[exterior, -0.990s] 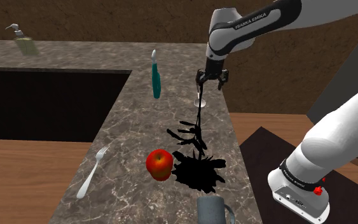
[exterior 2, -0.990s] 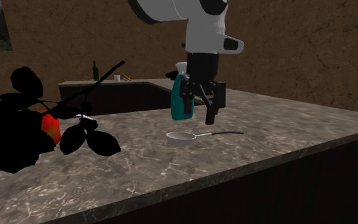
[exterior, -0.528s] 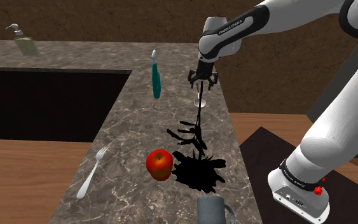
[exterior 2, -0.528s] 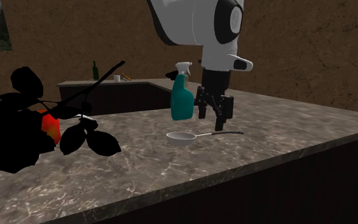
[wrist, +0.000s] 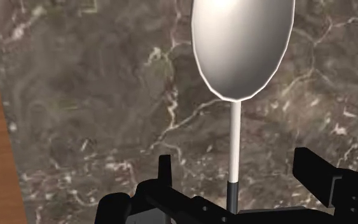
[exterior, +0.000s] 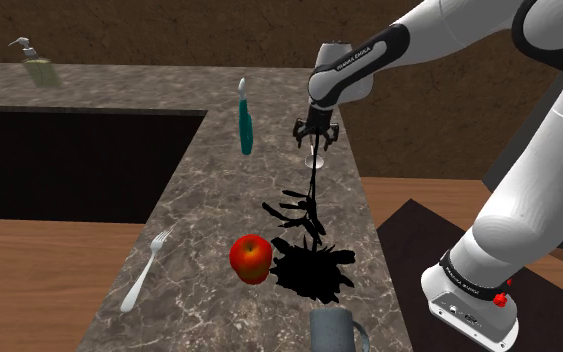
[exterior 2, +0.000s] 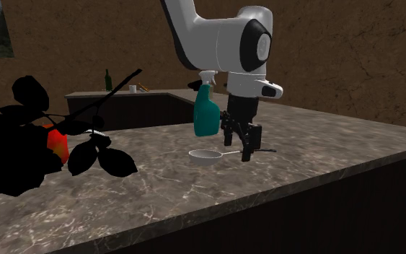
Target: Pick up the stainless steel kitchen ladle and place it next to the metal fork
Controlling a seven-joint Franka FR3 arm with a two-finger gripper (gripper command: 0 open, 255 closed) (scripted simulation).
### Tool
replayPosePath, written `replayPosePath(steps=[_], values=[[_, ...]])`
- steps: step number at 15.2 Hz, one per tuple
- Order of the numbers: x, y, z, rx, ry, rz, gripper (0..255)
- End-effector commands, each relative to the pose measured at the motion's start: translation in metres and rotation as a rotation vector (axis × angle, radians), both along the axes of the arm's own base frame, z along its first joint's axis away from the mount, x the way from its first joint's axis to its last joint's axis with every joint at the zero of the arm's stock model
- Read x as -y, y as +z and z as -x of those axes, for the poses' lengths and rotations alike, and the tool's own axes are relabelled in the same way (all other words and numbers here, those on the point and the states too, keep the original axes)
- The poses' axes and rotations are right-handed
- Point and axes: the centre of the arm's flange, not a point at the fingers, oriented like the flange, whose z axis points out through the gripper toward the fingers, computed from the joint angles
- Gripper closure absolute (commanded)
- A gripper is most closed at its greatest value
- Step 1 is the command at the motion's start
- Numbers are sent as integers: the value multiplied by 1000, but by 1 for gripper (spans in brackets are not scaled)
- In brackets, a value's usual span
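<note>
Counter (exterior: 219, 190) of dark veined stone carries everything, and its long run gives the arm (exterior: 439, 30) room to reach out from the stand and hang over the far stretch. A black leafy shape (exterior: 309, 262) and a red apple (exterior: 251, 258) sit nearer the stand. Beyond them, toward the shoulder view's lower left, lies the fork (exterior: 147, 270). The ladle (exterior 2: 206, 154) is well apart from the fork, so the carry will likely have to pass over or round those two. It lies flat on the counter directly under the hand, its long axis along the counter's length. Its bowl points toward the stand's end of the counter and its slim handle points away from it. The jaws stand open, straddling the handle partway down without touching it. They are set across the axis, ready, I judge, for a pinch.
</note>
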Motion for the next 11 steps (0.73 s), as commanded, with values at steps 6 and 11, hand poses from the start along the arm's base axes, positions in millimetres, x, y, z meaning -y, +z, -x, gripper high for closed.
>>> replayPosePath(steps=[6,11], values=[[0,-2,0,0,0,0,0],[0,-2,0,0,0,0,255]])
